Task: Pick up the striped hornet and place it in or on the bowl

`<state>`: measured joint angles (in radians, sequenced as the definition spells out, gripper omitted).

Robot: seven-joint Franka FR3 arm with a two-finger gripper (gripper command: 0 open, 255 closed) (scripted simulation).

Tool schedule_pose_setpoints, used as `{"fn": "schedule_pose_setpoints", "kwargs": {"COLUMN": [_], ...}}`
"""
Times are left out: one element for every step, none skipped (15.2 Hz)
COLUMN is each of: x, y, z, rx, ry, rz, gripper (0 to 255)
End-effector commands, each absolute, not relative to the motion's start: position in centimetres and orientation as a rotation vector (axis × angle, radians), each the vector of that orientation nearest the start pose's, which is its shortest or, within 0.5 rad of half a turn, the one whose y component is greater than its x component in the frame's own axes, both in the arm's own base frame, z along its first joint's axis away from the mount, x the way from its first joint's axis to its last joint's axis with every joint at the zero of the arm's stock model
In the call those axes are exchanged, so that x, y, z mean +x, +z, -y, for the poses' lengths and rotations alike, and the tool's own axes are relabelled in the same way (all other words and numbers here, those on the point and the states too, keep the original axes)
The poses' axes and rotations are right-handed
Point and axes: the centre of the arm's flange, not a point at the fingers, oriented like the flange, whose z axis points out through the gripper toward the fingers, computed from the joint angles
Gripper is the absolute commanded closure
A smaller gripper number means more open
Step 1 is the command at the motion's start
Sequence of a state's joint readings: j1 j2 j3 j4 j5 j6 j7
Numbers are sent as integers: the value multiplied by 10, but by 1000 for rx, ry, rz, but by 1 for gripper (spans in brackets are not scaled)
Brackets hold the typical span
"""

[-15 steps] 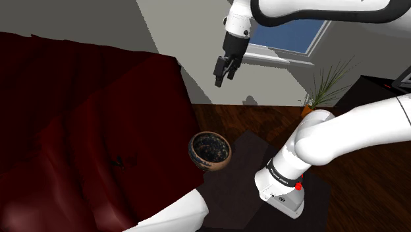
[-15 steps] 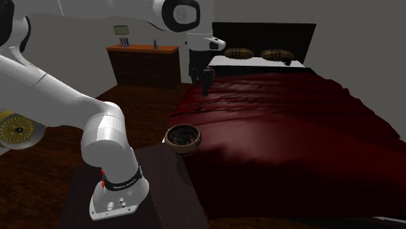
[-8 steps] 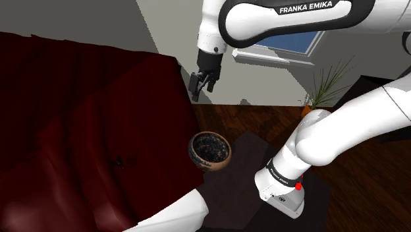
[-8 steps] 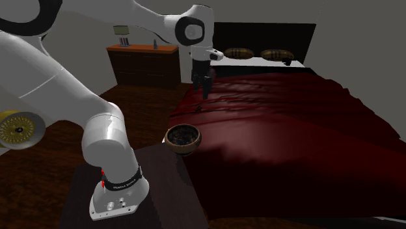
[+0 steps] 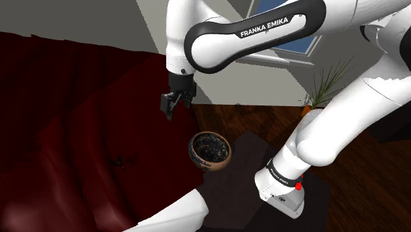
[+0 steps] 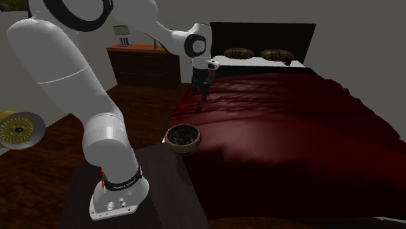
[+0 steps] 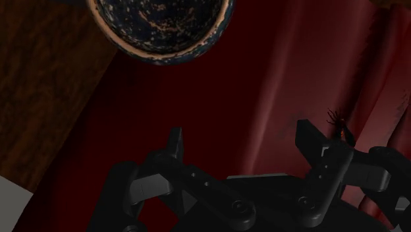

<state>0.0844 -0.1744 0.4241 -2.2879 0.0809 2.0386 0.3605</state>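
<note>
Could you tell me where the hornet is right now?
The hornet lies on the red bedspread, to the shoulder view's left of the bowl and apart from it, lower than the open gripper.

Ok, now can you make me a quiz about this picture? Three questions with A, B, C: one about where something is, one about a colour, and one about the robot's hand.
1. Where is the hornet compared with the bowl?
A. inside it
B. on the bed cover, apart from it
C. under it

2. What colour is the bed cover?
A. dark red
B. yellow
C. blue

3. What are the fingers of the gripper doing?
A. shut on the hornet
B. shut on nothing
C. open

Answers: 1 B, the small dark hornet lies on the cover. 2 A, the cover is deep red in every view. 3 C, the wrist view shows the two fingers standing apart, clasping nothing.
</note>
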Motion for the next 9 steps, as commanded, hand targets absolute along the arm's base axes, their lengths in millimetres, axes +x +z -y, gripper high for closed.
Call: {"fn": "schedule_pose_setpoints", "kwargs": {"x": [426,430,434,438,442,446,450,454,458], "y": [393,385,377,369,361,353,345,337,328], "z": [-259,-269,-280,-290,-300,-310,-320,-330,-340], "rx": [-3174,-3175,-3175,-3176,-3177,-3178,-3179,-3179,-3180], "ry": [139,145,151,157,163,169,176,182,188], "rz": [158,159,160,161,162,163,164,165,166], "gripper": [0,0,0,0,0,0,0,0,0]}}
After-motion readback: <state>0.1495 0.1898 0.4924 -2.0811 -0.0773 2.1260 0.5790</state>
